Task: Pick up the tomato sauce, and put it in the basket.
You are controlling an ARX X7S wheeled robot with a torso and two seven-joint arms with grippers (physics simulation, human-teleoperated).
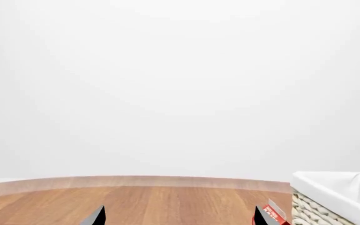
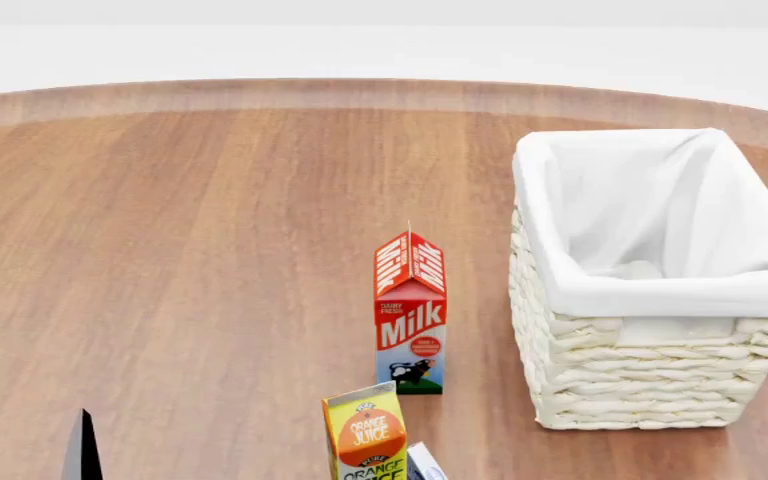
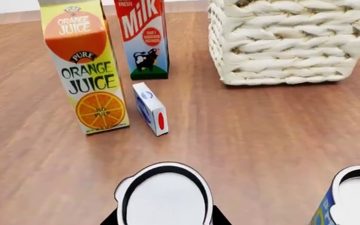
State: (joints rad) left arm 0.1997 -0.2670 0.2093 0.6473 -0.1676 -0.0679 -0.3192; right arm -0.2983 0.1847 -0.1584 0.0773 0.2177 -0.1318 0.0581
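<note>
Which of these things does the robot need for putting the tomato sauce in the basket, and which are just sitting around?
Needed:
tomato sauce can (only its white top shows, label hidden)
basket

Just sitting around:
milk carton
orange juice carton
small white box
blue-and-yellow can

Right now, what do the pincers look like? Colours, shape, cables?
Left pincer: two plain tapered fingertips, dark grey to black, no markings. Right pincer: only black slivers beside a white can top. No cables, sleeves or arm links in view.
</note>
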